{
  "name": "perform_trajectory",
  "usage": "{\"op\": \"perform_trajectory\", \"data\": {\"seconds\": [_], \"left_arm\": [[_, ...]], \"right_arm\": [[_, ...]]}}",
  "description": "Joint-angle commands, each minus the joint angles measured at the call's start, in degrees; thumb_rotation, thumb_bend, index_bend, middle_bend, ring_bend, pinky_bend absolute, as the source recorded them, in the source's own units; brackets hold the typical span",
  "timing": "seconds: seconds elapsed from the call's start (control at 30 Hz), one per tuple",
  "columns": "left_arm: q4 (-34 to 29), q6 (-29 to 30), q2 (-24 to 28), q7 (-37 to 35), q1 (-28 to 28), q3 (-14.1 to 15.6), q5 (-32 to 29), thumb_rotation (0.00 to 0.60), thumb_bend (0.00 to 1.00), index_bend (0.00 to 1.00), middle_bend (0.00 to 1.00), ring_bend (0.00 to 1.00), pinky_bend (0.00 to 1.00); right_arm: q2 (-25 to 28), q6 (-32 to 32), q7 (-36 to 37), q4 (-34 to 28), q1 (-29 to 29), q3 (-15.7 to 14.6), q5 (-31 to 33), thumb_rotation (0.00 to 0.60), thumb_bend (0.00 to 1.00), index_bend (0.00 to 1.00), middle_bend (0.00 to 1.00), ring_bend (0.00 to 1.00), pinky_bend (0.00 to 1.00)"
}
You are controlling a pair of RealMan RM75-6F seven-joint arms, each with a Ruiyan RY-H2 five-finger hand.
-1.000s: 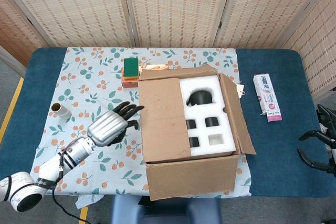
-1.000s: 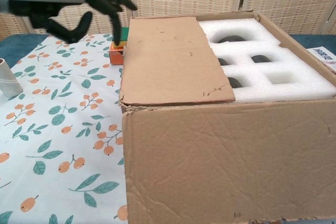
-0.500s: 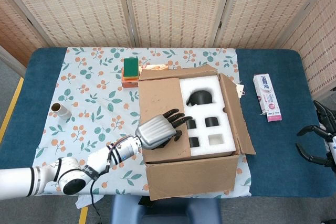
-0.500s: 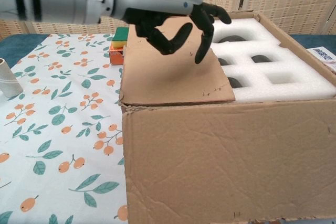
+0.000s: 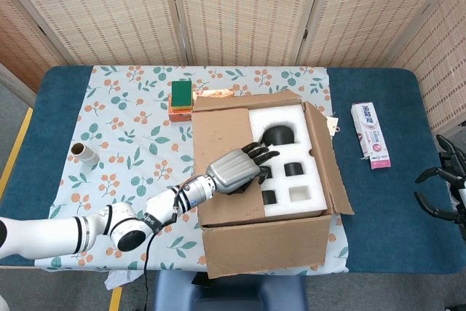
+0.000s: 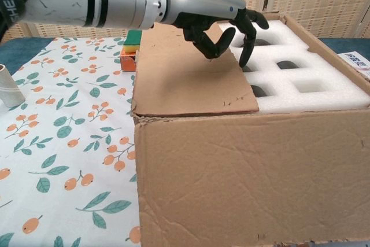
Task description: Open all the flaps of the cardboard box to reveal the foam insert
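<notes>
Left robot hand [image 6: 222, 18] is hovering fingers-curled, holding nothing, over the last closed flap [image 6: 188, 67]. Looks like light, stiff cardboard, so I'd hook its free edge beside the foam insert [image 6: 306, 79].

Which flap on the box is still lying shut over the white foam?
The left flap, the one under the left hand. It lies flat over the foam insert; the right flap and the others are folded outward.

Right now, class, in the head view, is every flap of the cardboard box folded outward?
No: the left flap lies flat over part of the foam insert, under the left hand.
</notes>
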Motion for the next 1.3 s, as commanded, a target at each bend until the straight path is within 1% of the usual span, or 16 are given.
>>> {"op": "perform_trajectory", "data": {"seconds": [0.03, 0.17, 0.4, 0.6, 0.7, 0.8, 1.03, 1.3], "left_arm": [[3.7, -1.2, -1.8, -3.2, -1.4, -0.3, 0.4, 0.6, 1.0, 0.46, 0.01, 0.0, 0.0], [6.5, -2.0, -2.6, -5.1, -2.1, 0.1, 1.5, 0.6, 1.0, 0.46, 0.01, 0.0, 0.0], [8.3, -2.1, -3.4, -7.3, -2.9, 0.9, 2.9, 0.6, 1.0, 0.46, 0.01, 0.0, 0.0], [9.5, -2.1, -4.0, -7.4, -3.5, 2.0, 3.0, 0.6, 1.0, 0.47, 0.01, 0.0, 0.0], [9.8, -1.6, -4.2, -6.6, -3.6, 2.8, 2.7, 0.6, 1.0, 0.5, 0.01, 0.0, 0.0], [9.4, -1.7, -3.8, -6.3, -3.7, 3.1, 1.8, 0.6, 1.0, 0.53, 0.01, 0.0, 0.0], [7.3, 0.4, -2.8, -3.2, -3.8, 4.3, 0.2, 0.6, 1.0, 0.57, 0.01, 0.0, 0.0], [2.5, 5.3, -1.0, 2.7, -3.7, 4.7, -3.8, 0.6, 1.0, 0.59, 0.01, 0.0, 0.0]], "right_arm": [[-0.1, -0.8, 0.6, 0.3, 0.2, 0.1, 0.3, 0.35, 0.41, 0.5, 0.0, 0.0, 0.0], [-0.1, -1.3, 1.4, 0.7, 0.4, 0.1, 0.3, 0.35, 0.41, 0.5, 0.0, 0.0, 0.0], [-0.2, -1.8, 1.7, 1.1, 0.4, 0.3, 0.4, 0.35, 0.41, 0.5, 0.0, 0.0, 0.0], [-0.1, -1.7, 1.8, 1.1, 0.3, 0.3, 0.3, 0.35, 0.41, 0.5, 0.0, 0.0, 0.0], [0.0, -1.6, 2.1, 1.2, 0.2, 0.3, 0.2, 0.35, 0.41, 0.5, 0.0, 0.0, 0.0], [0.0, -1.4, 2.1, 1.1, 0.2, 0.2, -0.1, 0.35, 0.41, 0.5, 0.0, 0.0, 0.0], [0.2, -1.0, 2.2, 0.9, 0.1, 0.1, -0.6, 0.35, 0.41, 0.5, 0.0, 0.0, 0.0], [0.4, -0.9, 1.9, 0.2, 0.1, -0.3, -1.3, 0.35, 0.41, 0.49, 0.0, 0.0, 0.0]]}}
